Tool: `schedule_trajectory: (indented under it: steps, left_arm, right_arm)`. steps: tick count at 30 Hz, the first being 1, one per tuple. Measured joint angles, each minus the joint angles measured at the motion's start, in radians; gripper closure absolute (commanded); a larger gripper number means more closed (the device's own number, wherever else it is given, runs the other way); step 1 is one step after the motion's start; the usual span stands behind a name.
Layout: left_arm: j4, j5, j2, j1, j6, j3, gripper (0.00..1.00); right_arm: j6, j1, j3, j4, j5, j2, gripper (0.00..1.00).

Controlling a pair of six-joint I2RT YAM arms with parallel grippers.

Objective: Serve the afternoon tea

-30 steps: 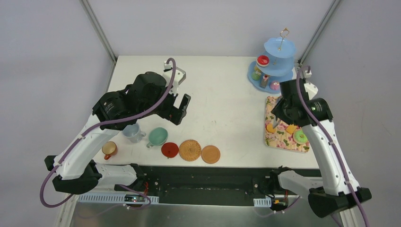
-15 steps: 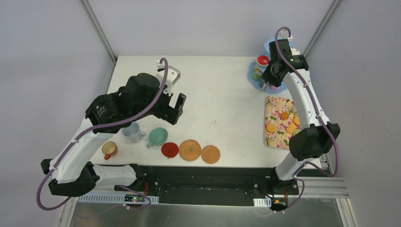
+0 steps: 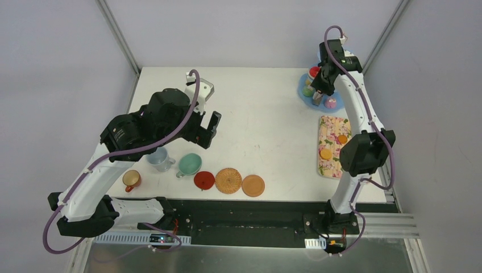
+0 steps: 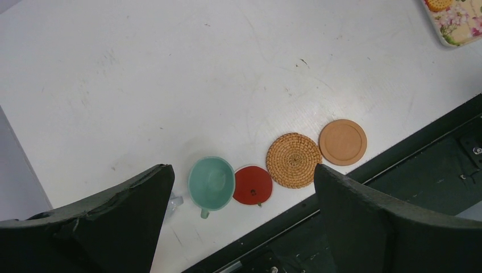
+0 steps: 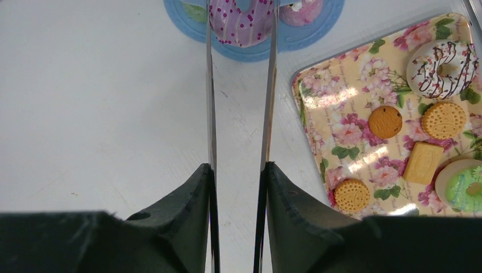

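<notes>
since the right gripper clamps tongs pinching the pink donut ahead, seat it on the stand before easing; left gripper gapes empty.

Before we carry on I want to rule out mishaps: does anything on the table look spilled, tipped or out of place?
Nothing stands out. The three cups stand upright, the coasters lie flat in a row, and the biscuits sit on the floral tray. The pink donut is gripped in the tongs in the right gripper.
</notes>
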Motion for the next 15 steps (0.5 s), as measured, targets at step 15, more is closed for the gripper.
schedule_trajectory:
  steps: [15]
  left_arm:
    - [-0.004, -0.021, 0.003, 0.000, 0.026, -0.001, 0.00]
  right_arm:
    - [-0.011, -0.028, 0.065, 0.002, 0.034, 0.060, 0.54]
